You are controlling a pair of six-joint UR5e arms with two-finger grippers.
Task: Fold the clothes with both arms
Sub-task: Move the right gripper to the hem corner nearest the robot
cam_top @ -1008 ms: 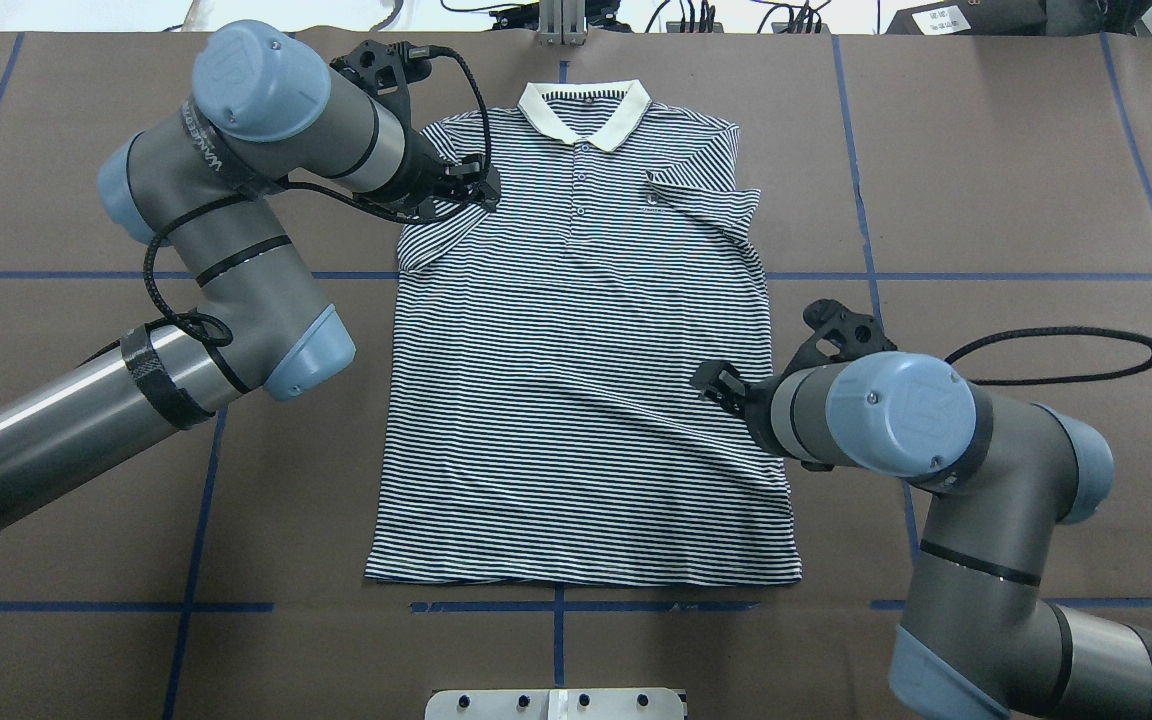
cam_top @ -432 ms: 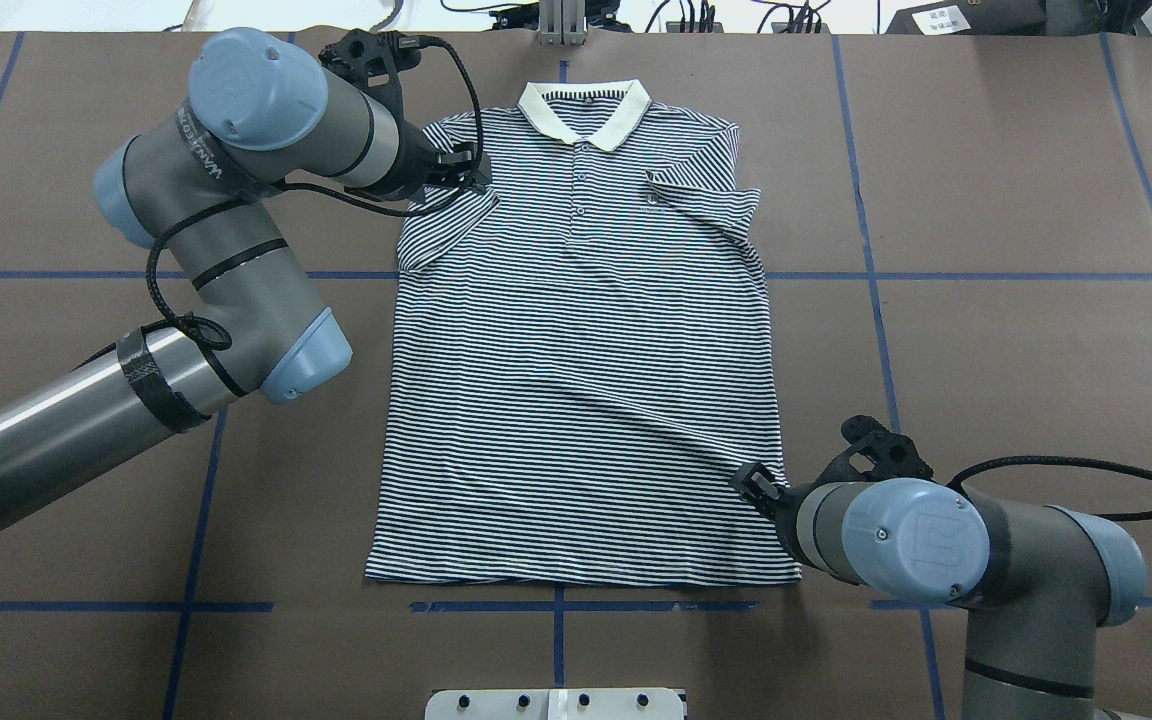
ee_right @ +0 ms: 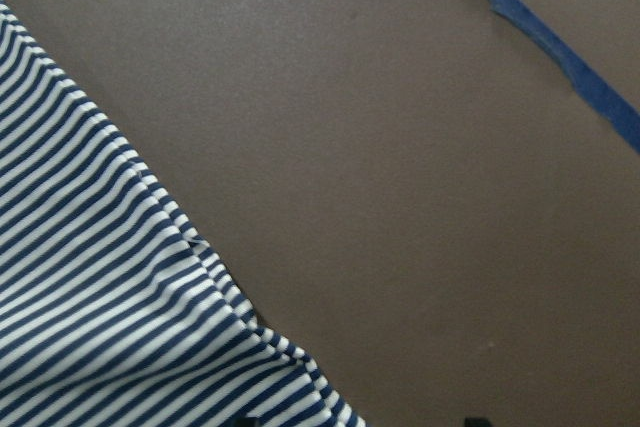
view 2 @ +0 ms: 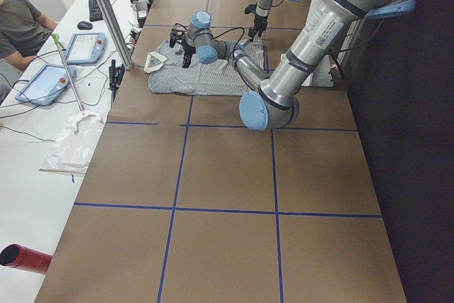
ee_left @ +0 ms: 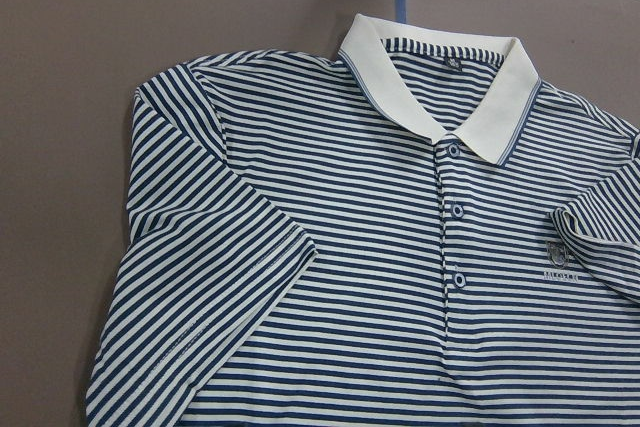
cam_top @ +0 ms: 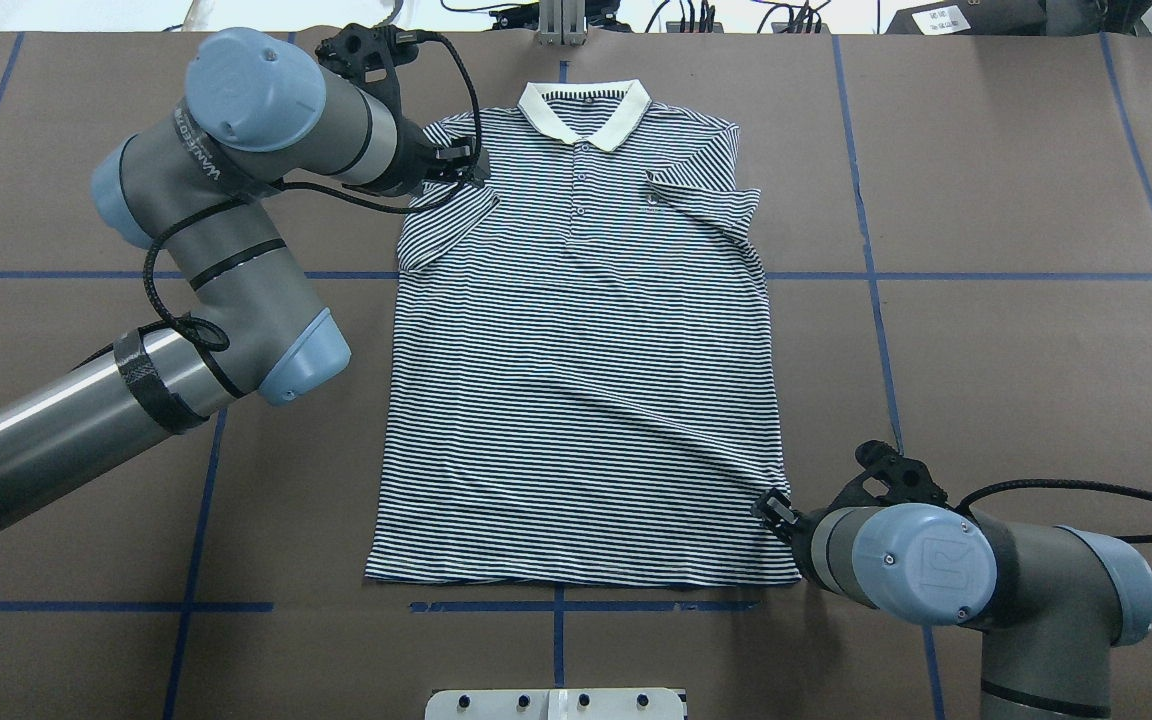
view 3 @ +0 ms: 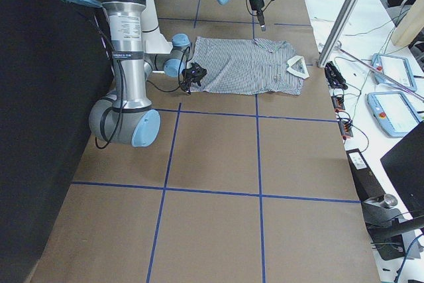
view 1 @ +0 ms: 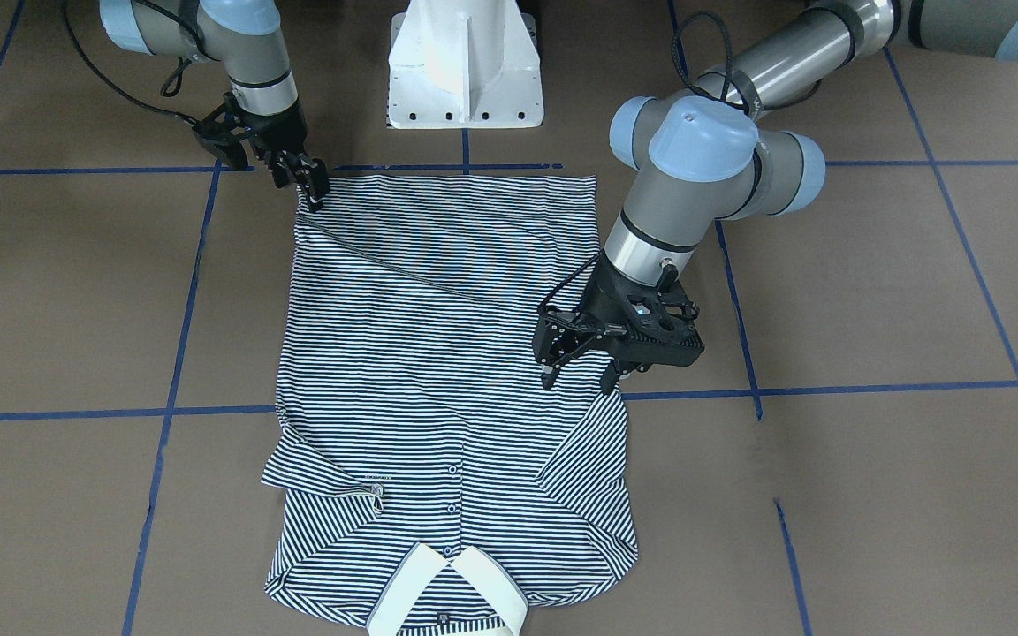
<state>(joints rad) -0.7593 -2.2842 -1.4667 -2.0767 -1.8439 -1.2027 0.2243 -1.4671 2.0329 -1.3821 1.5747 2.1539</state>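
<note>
At the near right hem corner of the polo shirt [cam_top: 576,350], right gripper [view 1: 301,185] — jaws open; left gripper [view 1: 577,382] above far left sleeve — jaws spread.

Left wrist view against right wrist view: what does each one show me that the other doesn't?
Left wrist only: the white collar, the buttons, the chest label and one sleeve lying flat.
Right wrist only: a close look at a plain outer edge of the shirt, running diagonally, with none of those details in sight.
Both: striped fabric lying on the brown table, and some blue tape on the table.
</note>
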